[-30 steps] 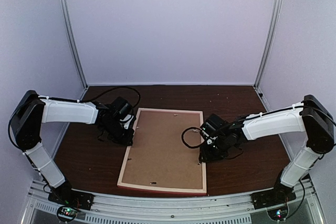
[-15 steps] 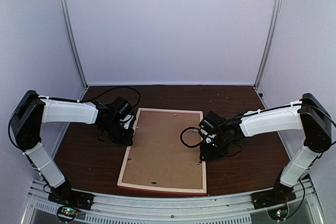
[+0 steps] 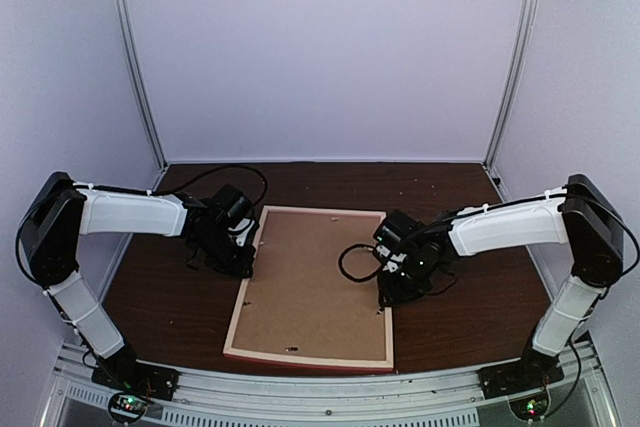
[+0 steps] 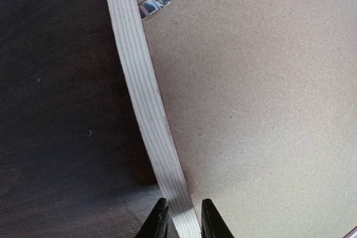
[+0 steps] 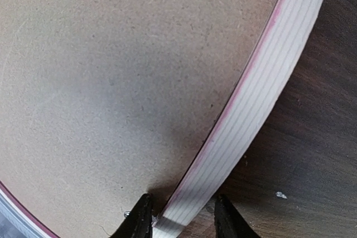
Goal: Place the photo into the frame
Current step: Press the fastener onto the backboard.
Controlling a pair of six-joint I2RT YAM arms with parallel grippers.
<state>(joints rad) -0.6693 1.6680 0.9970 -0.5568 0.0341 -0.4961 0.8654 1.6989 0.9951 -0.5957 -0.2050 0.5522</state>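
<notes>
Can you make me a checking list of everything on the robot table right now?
Surface: dark brown table, a few pale specks.
Job's things: frame lies back up, brown backing board in it, metal tab at its edge; photo not seen.
Clutter: nothing seen.
Grippers: left gripper pinches the frame's left rail; right gripper straddles the right rail, a gap on one side.
Cables: black cable loops at each wrist.
Surroundings: pale walls, metal posts.

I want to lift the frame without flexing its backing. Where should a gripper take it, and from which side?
Take the frame by a pale side rail, from above, one finger on each side. It lies flat, back up, so only the narrow rails fit the jaws. The left gripper pinches one this way.
</notes>
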